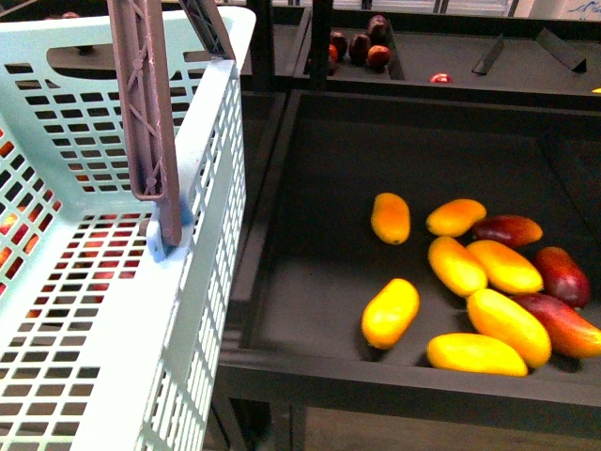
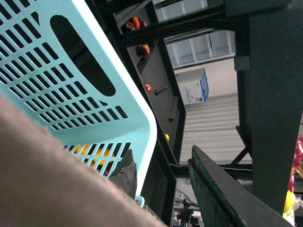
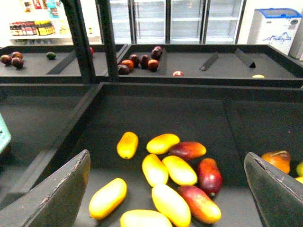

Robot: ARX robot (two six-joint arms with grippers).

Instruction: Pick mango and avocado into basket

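The light blue basket [image 1: 103, 310] fills the left of the front view, its brown handle [image 1: 150, 122] raised. In the left wrist view my left gripper [image 2: 158, 189] is shut on the basket handle [image 2: 47, 184], a blurred brown mass, with the basket wall [image 2: 57, 71] close by. Several yellow mangoes lie in a black bin [image 1: 394, 381]; the nearest single mango [image 1: 391, 312] lies apart on the left. My right gripper [image 3: 166, 189] hangs open above the mangoes [image 3: 163, 170]. A dark green avocado [image 3: 50, 55] rests on the far back shelf.
Red-skinned mangoes [image 1: 562, 275] lie among the yellow ones. Dark red fruit [image 3: 142, 60] sit on the back shelf behind black posts [image 3: 80, 42]. An orange pear [image 3: 277, 161] lies in the neighbouring bin. Glass fridge doors stand beyond.
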